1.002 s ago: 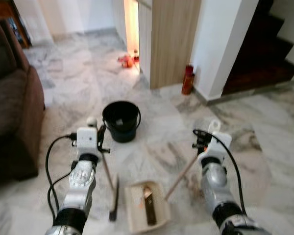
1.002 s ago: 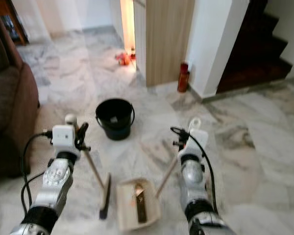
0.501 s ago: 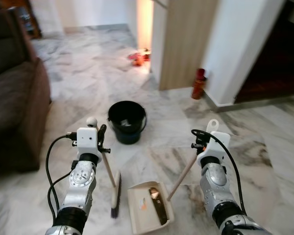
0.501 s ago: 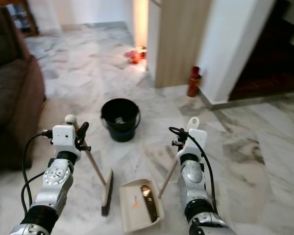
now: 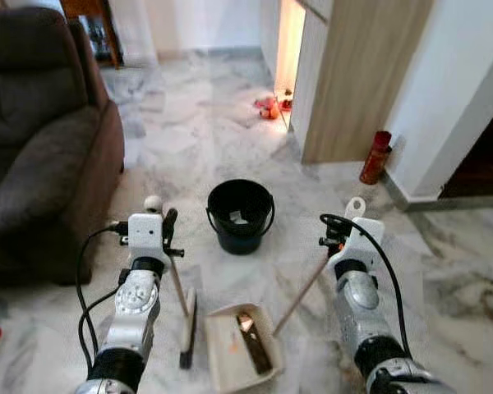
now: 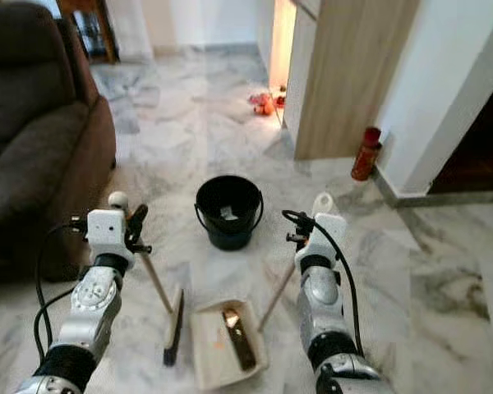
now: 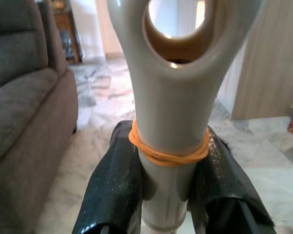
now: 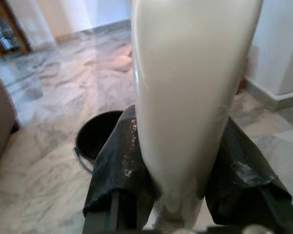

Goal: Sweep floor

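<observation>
A marble floor [image 5: 444, 271] spreads out ahead, with a dark sofa [image 5: 41, 139] far to the left of the black bucket [image 5: 241, 215], which serves as the landmark here. A wood-panelled wall [image 5: 353, 82] rises behind the bucket, and a red canister [image 5: 375, 158] stands behind it to the right. Some small orange things lie further back near the lit doorway, too small to make out.

The cream dustpan [image 5: 238, 349] rests on the floor just in front of the bucket, a dark strip of debris lying in it. Its long handle slants up and to the right, into the right pincer [image 8: 178, 170], whose black fingers are pressed against the pale handle on both sides. The broom [image 5: 186, 320] stands just left of the dustpan, head on the floor, its stick leaning up and left into the left pincer [image 7: 168, 165], which pinches the handle just under its hanging loop, below an orange rubber band.

The bucket lies straight ahead of both pincers, slightly nearer the right one. Emptying the dustpan probably comes next, so the right arm must carry it forward and tip it over the rim.
</observation>
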You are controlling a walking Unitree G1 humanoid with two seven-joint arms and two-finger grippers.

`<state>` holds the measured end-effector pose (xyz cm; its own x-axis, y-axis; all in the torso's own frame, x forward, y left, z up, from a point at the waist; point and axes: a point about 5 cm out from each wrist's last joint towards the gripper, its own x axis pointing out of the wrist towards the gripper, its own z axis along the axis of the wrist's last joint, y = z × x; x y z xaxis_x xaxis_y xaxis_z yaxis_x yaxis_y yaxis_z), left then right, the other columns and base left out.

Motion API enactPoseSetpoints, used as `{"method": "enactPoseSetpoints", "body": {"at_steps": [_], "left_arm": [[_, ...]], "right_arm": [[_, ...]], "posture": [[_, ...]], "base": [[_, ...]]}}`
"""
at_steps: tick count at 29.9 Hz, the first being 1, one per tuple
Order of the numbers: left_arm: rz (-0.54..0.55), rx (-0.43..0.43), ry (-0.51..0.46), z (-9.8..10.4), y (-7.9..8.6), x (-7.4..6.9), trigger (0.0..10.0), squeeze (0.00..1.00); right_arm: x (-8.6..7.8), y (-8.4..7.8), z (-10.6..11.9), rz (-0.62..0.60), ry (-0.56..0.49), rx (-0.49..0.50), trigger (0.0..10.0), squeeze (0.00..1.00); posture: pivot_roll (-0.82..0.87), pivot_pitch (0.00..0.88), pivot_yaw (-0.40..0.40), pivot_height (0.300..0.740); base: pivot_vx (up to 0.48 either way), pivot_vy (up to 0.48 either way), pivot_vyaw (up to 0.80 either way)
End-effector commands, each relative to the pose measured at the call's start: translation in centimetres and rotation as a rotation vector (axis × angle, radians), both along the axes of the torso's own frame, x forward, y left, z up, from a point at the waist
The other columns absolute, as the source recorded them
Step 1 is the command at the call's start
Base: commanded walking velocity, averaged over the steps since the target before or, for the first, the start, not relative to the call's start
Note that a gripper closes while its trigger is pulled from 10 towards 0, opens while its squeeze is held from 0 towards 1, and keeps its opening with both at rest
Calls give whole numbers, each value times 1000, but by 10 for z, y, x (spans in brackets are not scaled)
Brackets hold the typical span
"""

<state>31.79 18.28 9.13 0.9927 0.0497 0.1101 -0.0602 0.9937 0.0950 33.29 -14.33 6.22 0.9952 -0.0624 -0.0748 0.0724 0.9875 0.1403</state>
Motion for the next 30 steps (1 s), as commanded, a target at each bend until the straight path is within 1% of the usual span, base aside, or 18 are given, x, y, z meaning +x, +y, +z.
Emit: {"method": "enactPoseSetpoints", "body": {"at_steps": [1, 30], "left_arm": [[-7, 9, -62, 14, -3, 5, 10000, 0], [-1, 7, -59, 13, -3, 3, 10000, 0]], "right_arm": [[4, -2, 8, -15, -37, 31, 10000, 0], [5, -1, 10, -12, -45, 19, 10000, 0]], "posture": [[106, 0, 10, 740], [109, 0, 1, 740]], "base": [[311, 0, 0], [310, 0, 0]]}}
